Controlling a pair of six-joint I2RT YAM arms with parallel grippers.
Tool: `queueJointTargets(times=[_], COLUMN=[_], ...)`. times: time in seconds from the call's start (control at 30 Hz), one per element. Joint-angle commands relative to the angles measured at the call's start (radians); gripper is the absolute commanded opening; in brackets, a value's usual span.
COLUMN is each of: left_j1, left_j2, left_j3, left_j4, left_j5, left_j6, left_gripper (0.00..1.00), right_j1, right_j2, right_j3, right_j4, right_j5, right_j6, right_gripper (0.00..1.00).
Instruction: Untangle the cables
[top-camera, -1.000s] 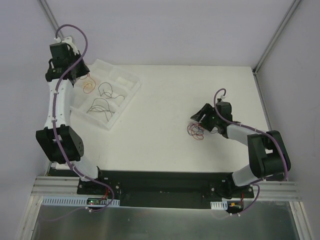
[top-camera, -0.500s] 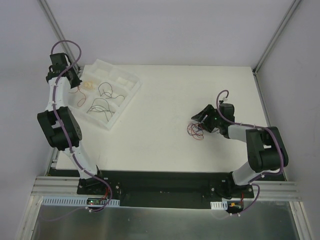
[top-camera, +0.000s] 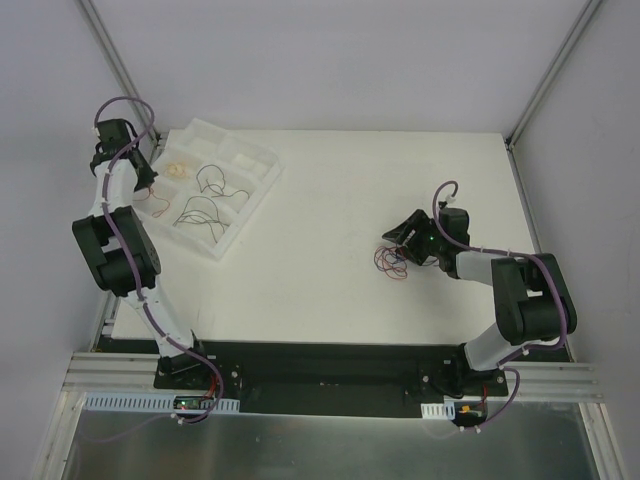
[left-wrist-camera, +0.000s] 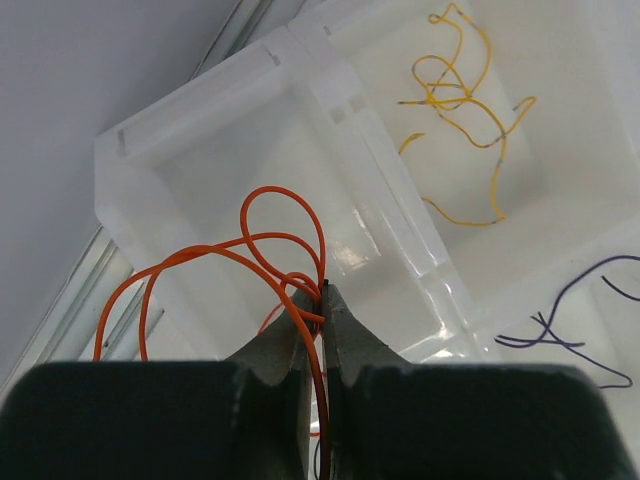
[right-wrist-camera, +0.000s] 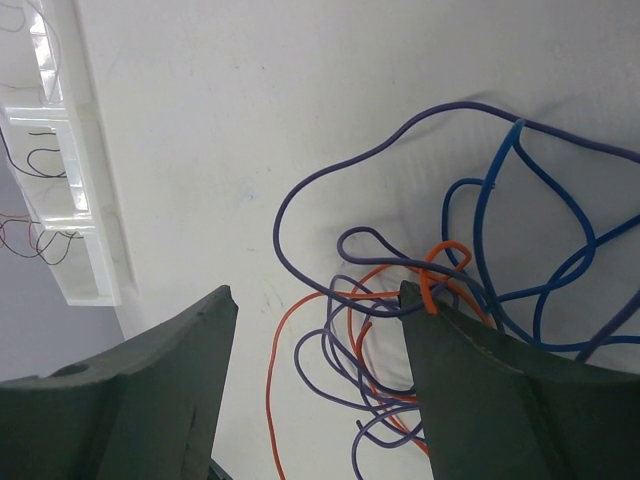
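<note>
**Right arm, nearest the bases.** We found the right gripper (right-wrist-camera: 315, 292) low over the table (top-camera: 330, 190), its two fingers (right-wrist-camera: 150, 380) spread wide and holding nothing. Just beyond the fingertips lay the tangle of cables (right-wrist-camera: 436, 275): purple, blue and orange strands looped across one another on the white surface. The heap ran off the lower and right edges of the wrist view and partly behind one finger, so we could follow no strand to its ends. We could read no single long axis. From overhead it shrank to a small reddish knot.

**Left arm, far left corner.** The left gripper (left-wrist-camera: 322, 300) was pinched shut on an orange cable (left-wrist-camera: 275, 189). Its loops rose ahead of the fingertips over a corner compartment of the tray (top-camera: 245, 212). Two strands trailed down and left, behind one finger. Its lower run vanished between the closed fingers.

**Farthest.** Yellow cables (left-wrist-camera: 460, 90) lay curled in the neighbouring compartment. A dark purple strand (left-wrist-camera: 560, 300) was cut by the right edge.
</note>
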Motion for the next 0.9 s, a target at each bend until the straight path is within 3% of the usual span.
queueJointTargets(times=[0.0, 0.27, 0.4, 0.47, 0.53, 0.67, 0.87], left_j1=[0.032, 0.038, 0.042, 0.042, 0.041, 0.042, 0.039], left_j2=[0.053, 0.100, 0.112, 0.092, 0.063, -0.021, -0.184], left_j3=[0.051, 0.021, 0.046, 0.035, 0.015, -0.021, -0.103], left_j4=[0.006, -0.017, -0.021, -0.021, -0.020, -0.020, -0.006], left_j5=[0.032, 0.186, 0.256, 0.253, 0.256, 0.253, 0.305], left_j6=[-0.002, -0.135, -0.178, -0.198, -0.217, -0.235, -0.278], left_gripper=[0.00, 0.00, 0.06, 0.19, 0.40, 0.59, 0.64], right_j1=[-0.005, -0.006, -0.006, -0.006, -0.006, -0.005, -0.003], right_j2=[-0.016, -0.014, -0.014, -0.016, -0.013, -0.014, -0.029], right_j3=[-0.006, -0.009, -0.008, -0.008, -0.009, -0.008, -0.019], right_j4=[0.051, 0.058, 0.060, 0.060, 0.060, 0.060, 0.060], right_j5=[-0.015, -0.017, -0.018, -0.018, -0.018, -0.017, 0.000], right_j6=[0.006, 0.009, 0.008, 0.008, 0.008, 0.011, 0.005], right_gripper=[0.69, 0.69, 0.69, 0.69, 0.69, 0.69, 0.69])
